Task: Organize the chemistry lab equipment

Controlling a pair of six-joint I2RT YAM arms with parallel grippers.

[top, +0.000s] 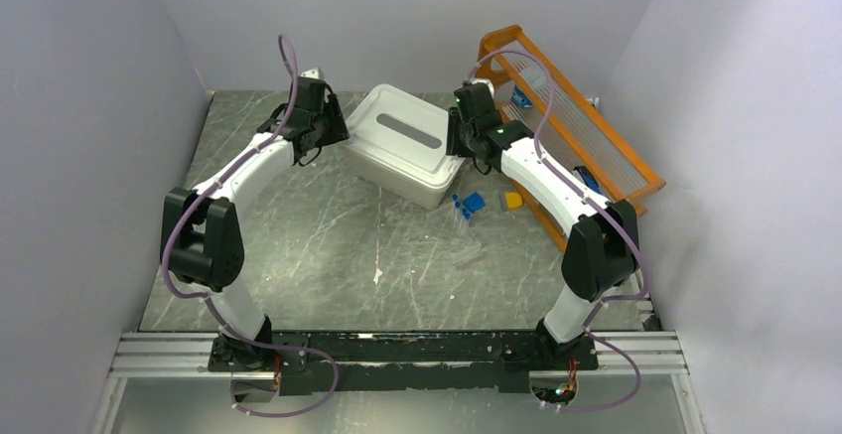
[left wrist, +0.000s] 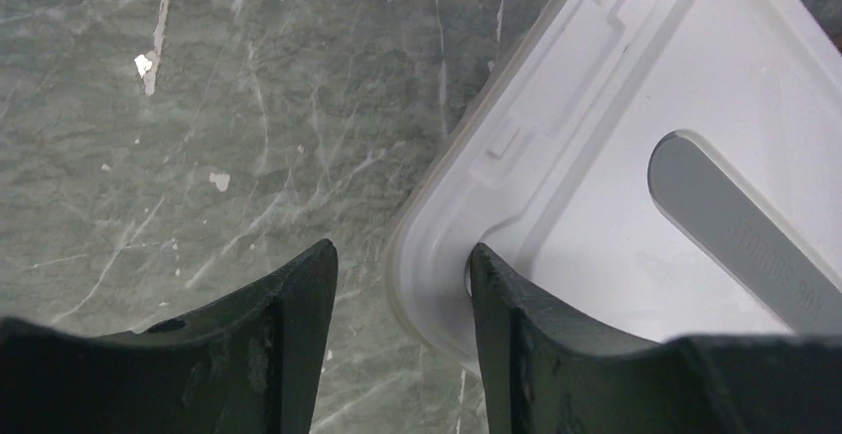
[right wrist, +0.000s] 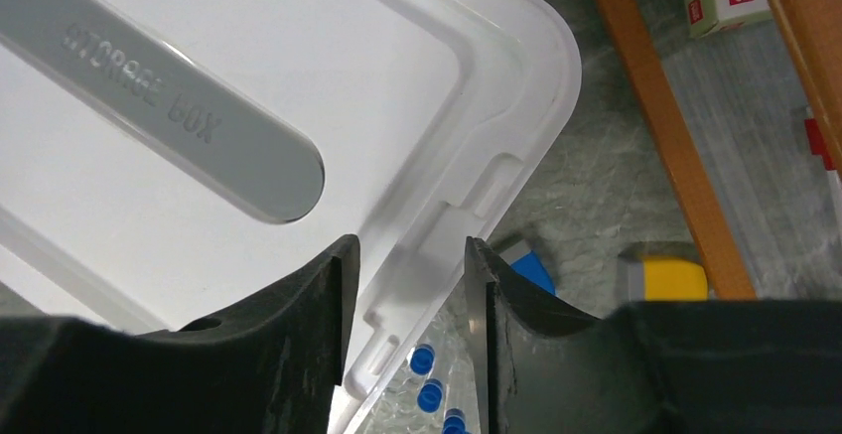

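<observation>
Left tool (left wrist: 402, 260) and right tool (right wrist: 409, 250), both spread, straddle opposite rims of the white lid (left wrist: 616, 106), toward the table's (top: 328, 255) far edge.

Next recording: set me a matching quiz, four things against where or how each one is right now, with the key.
Things:
1. white lid
2. orange wooden rack
3. blue-capped tubes
4. left gripper

Places or states:
A. at the far right of the scene
B. loose on the table beside the tub
C. seated on the tub
D. open, straddling the lid's edge

Pairs: 1-C, 2-A, 3-B, 4-D
</observation>
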